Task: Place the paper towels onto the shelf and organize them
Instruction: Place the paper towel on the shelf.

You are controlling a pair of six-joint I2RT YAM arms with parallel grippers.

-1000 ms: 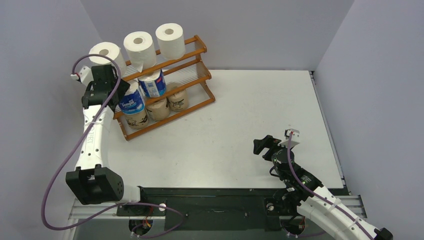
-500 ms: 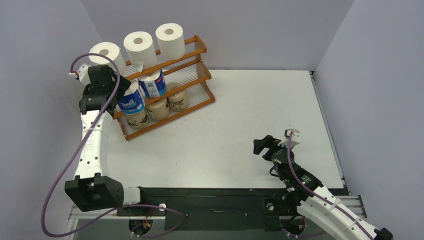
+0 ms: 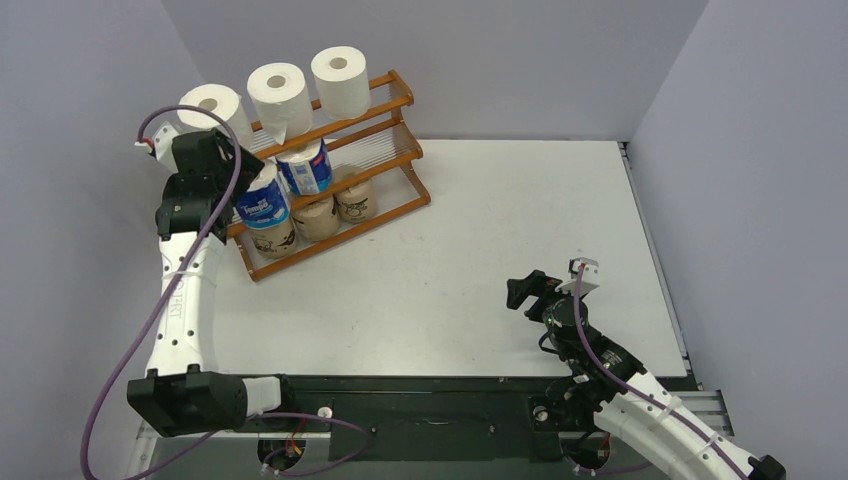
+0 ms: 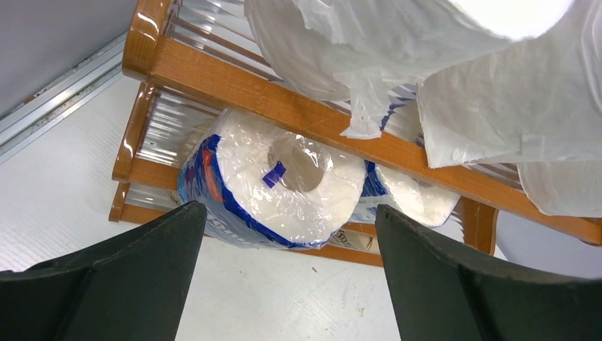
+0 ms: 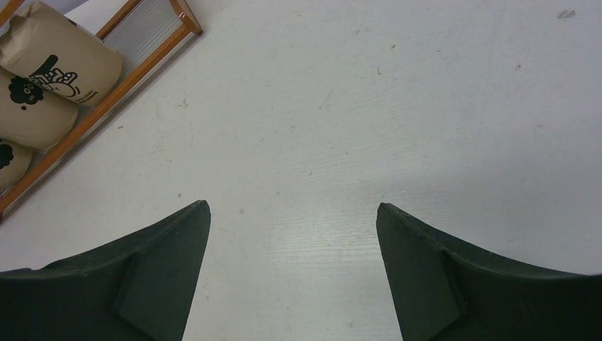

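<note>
Both gape empty: left end effector (image 4: pixel 285 209) facing the shelf (image 4: pixel 284 110), right end effector (image 5: pixel 292 206) apart.

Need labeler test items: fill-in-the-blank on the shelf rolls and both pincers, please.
The shelf carries ____ white rolls on its top tier.
The brown-wrapped rolls sit on the ____ tier.
The left pincer, open, faces a ____-and-white wrapped roll.
The right pincer, open, holds ____.
Missing: three; bottom; blue; nothing.

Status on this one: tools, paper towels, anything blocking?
Left tool open, empty, facing blue-and-white roll on middle tier. Right tool open, empty, over table. All eight paper towels on shelf. Nothing in the way.
</note>
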